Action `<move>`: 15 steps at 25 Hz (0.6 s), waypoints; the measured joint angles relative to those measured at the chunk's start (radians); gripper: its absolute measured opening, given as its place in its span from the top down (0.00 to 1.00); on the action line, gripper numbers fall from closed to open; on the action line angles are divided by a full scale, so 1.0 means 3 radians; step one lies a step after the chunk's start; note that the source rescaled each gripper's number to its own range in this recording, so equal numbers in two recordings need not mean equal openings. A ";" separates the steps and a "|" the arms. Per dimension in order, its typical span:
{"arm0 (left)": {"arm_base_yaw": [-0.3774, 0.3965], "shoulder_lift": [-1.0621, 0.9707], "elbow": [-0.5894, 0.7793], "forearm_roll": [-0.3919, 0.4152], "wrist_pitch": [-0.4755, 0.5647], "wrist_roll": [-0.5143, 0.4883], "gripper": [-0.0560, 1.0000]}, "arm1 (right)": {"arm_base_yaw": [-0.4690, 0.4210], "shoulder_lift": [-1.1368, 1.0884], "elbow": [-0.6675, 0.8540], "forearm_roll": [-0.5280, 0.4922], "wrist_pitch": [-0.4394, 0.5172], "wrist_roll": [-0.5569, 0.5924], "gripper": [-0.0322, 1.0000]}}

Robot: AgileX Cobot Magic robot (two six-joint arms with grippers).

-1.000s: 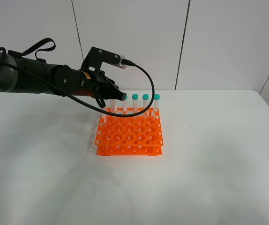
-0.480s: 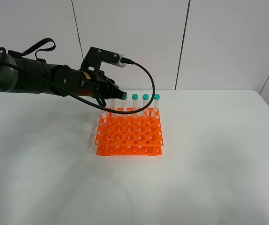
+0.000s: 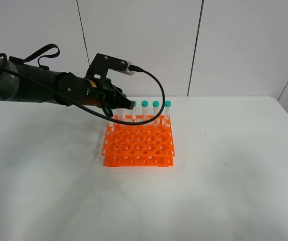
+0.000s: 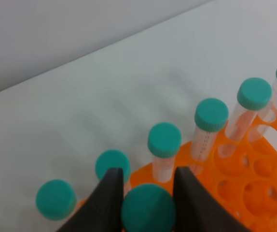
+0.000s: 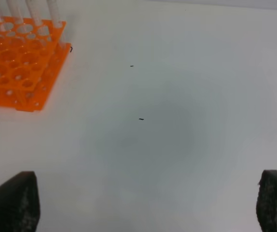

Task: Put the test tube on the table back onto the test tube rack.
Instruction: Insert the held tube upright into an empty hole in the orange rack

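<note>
**Seating the Tube in the Rack**

The table (image 3: pixel 234 191) carries the test tube rack (image 3: pixel 139 145). The left gripper (image 4: pixel 146 180) hovers over the rack's back edge, pinching the test tube (image 4: pixel 148 210) by its teal cap. The right gripper (image 5: pixel 143 198) idles spread wide, well clear of the rack. Keep the tube vertical, centre its tip over a free rack hole, lower slowly, release only once seated

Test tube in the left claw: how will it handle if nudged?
Probably stiff and light: the test tube in the left claw matches the thin clear racked tubes. Its round cap suggests it would roll on the table.
</note>
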 joint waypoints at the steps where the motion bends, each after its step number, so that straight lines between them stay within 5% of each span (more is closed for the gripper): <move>1: 0.0000 0.0000 0.0004 0.0000 -0.0007 0.0000 0.95 | 0.0000 0.0000 0.0000 0.0000 0.0000 0.0000 0.00; 15: 0.0000 0.0105 0.0010 0.0000 -0.0142 0.0053 0.95 | 0.0000 0.0000 0.0000 0.0002 0.0000 0.0000 0.00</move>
